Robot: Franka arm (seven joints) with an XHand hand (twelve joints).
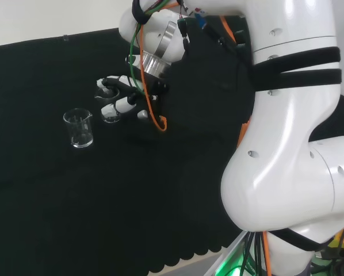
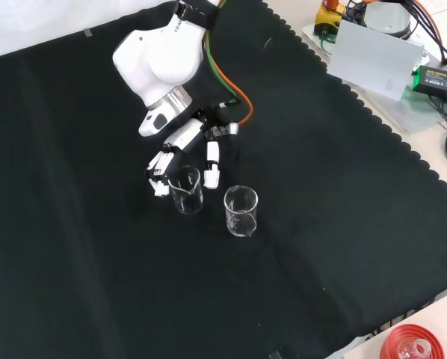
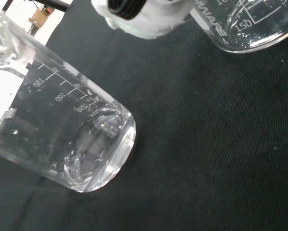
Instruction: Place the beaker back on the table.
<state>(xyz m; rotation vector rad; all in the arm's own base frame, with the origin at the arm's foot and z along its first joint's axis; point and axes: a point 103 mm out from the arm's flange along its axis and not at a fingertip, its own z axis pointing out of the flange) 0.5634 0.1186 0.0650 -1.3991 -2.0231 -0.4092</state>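
A white robot arm reaches over a bench covered in black cloth [image 2: 343, 224]. Its black and white robot hand [image 2: 180, 153] is low over the middle of the cloth, with its fingers curled around a small clear glass beaker [image 2: 187, 191]. In the front view the held beaker sits between the fingers on its left and the thumb on its right, upright, with its base at or just above the cloth; whether it touches the cloth cannot be told. A second clear glass beaker [image 2: 241, 211] stands upright on the cloth just beside it, to the right in the front view and nearer the camera, apart from the hand. In the head view this second beaker [image 1: 79, 127] stands to the left of the hand [image 1: 123, 98]. The wrist view shows the held beaker [image 3: 72, 134] close up, with printed measuring marks on its wall, and the cloth beneath its base.
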